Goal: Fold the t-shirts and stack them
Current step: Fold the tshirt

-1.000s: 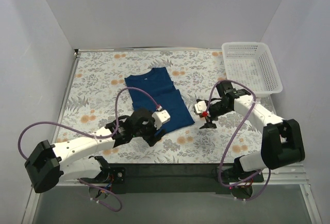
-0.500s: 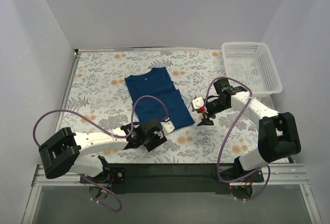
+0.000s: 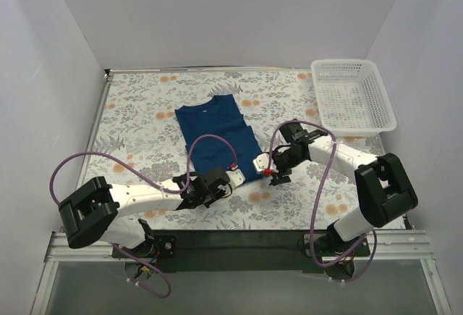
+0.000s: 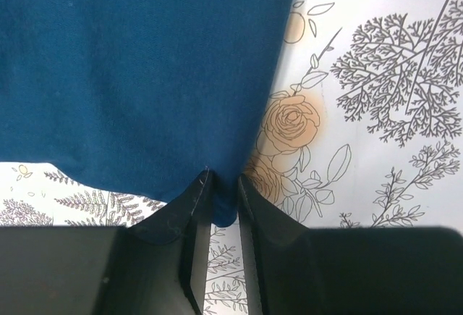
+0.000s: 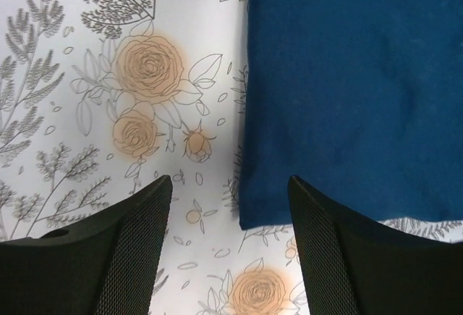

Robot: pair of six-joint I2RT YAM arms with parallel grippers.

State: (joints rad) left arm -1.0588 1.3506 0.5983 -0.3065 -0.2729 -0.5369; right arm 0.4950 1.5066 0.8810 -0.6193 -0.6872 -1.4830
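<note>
White walls close in a floral-printed bench [image 3: 137, 112]; mid-bench lies the navy t-shirt [image 3: 215, 135], collar away from the arms. Off at the far right stands a white lattice basket [image 3: 352, 94]. Left tool [image 4: 224, 192] has its jaws nearly together, clamped on one corner of the near hem. Right tool [image 5: 228, 185] stands apart, straddling the other near corner. To fold well, I judge the right should catch every layer, then both lift level and carry the hem to the collar. Cloth is flat and plain blue, sides seemingly folded in, a tiny white neck label showing
</note>
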